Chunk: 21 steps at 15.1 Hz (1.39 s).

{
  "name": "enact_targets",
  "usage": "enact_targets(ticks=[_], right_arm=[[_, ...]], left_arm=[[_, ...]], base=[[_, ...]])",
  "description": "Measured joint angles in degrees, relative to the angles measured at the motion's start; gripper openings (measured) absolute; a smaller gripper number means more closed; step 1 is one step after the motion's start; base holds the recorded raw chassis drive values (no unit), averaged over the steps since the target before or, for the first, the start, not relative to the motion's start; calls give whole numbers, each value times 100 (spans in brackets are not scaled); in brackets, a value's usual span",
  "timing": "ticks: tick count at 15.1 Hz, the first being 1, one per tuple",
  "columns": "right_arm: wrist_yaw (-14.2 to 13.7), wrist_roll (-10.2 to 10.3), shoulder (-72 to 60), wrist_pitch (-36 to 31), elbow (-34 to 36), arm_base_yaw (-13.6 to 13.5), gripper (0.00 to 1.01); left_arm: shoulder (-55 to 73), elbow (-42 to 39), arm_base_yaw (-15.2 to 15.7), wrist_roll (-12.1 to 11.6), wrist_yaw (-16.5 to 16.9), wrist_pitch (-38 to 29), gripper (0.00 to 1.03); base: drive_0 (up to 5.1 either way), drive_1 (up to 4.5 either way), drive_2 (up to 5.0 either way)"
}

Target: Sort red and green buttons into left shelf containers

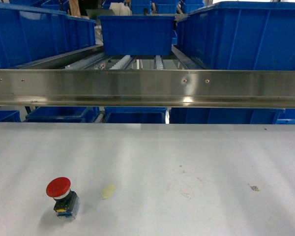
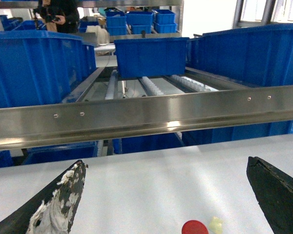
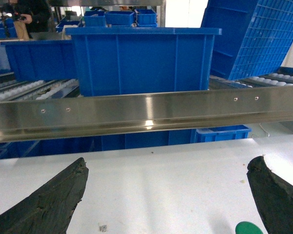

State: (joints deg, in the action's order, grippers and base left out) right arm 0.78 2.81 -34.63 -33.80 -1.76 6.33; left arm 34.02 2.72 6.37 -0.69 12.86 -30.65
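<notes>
The red button (image 1: 59, 194) stands upright on the white table at the front left, its mushroom cap on a dark body. In the left wrist view its cap (image 2: 194, 227) shows at the bottom edge, below and between the wide-apart fingers of my open left gripper (image 2: 165, 162). The green button's cap (image 3: 249, 228) peeks in at the bottom of the right wrist view, just inside the right finger of my open right gripper (image 3: 167, 161). Both grippers hold nothing. A large blue container (image 1: 34, 34) sits on the shelf's left side. Neither gripper shows in the head view.
A steel rail (image 1: 147, 88) runs across the shelf front, above the table's far edge. More blue bins stand at the middle (image 1: 136, 34) and right (image 1: 246, 34). A pale yellowish scrap (image 1: 108, 191) lies right of the red button.
</notes>
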Motion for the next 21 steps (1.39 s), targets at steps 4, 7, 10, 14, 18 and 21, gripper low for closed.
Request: enact_targets(ticks=[4, 7, 10, 14, 18, 21], right_arm=[[33, 260, -2590, -1657, -570, 284, 98], [-111, 455, -4221, -2326, -1027, 407, 98], [-588, -11, -5342, -2579, -1285, 538, 98], [-592, -111, -5274, -2625, -1287, 535, 98], [-992, -101, -6264, -3263, -1602, 621, 98], [-1292, -96, -6968, -3458, -2055, 796, 98]], left_arm=[[2343, 485, -249, -90, 181, -1453, 98], [3733, 870, -365, -70, 238, -2072, 98], [4310, 975, -507, -120, 164, -2138, 98], [4306, 984, -505, -122, 164, -2131, 98], [4306, 984, -505, -125, 173, -2129, 98], [4306, 984, -505, -122, 173, -2129, 98]], base=[[0, 0, 0], [0, 0, 0], [0, 0, 0], [0, 0, 0], [0, 0, 0], [0, 0, 0]])
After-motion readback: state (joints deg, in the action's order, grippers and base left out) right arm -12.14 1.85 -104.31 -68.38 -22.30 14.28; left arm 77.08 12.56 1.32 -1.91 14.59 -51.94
